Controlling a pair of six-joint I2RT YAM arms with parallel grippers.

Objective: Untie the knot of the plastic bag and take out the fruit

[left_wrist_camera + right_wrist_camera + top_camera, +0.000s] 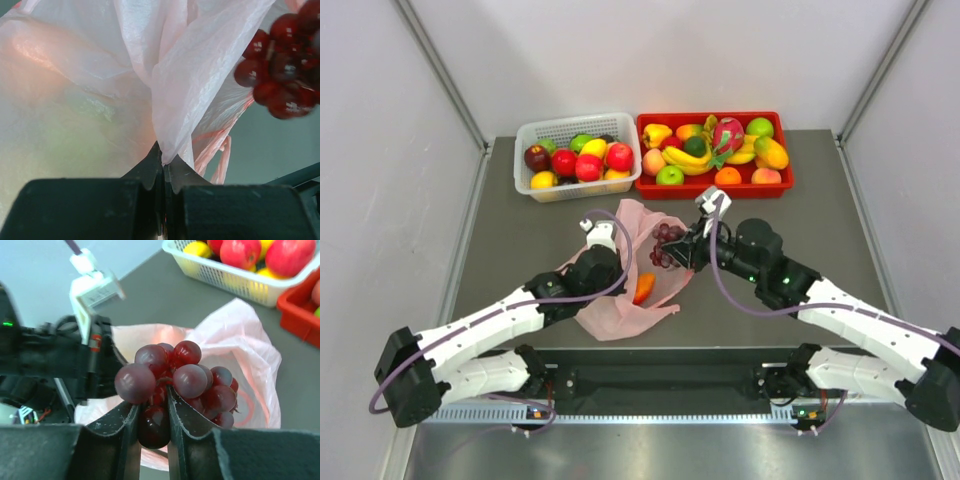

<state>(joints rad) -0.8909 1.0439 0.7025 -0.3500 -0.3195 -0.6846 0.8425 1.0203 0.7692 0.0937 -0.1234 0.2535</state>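
The grape bunch (175, 385) was clamped between the closed fingers of the right gripper (152, 412), at the right edge of the plastic bag (620, 318), mid-table. The left gripper (164, 162), left of the bunch, was pinched shut on a fold of bag film. An orange fruit (643, 288) lay at the bag, nearer the left arm.

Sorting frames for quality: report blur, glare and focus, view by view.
Top external: evenly lit, sharp throughout. Left wrist: plastic bag pale with a bright patch upper left, grape bunch out of focus. Right wrist: grape bunch crisp with small highlights, basket behind slightly soft.
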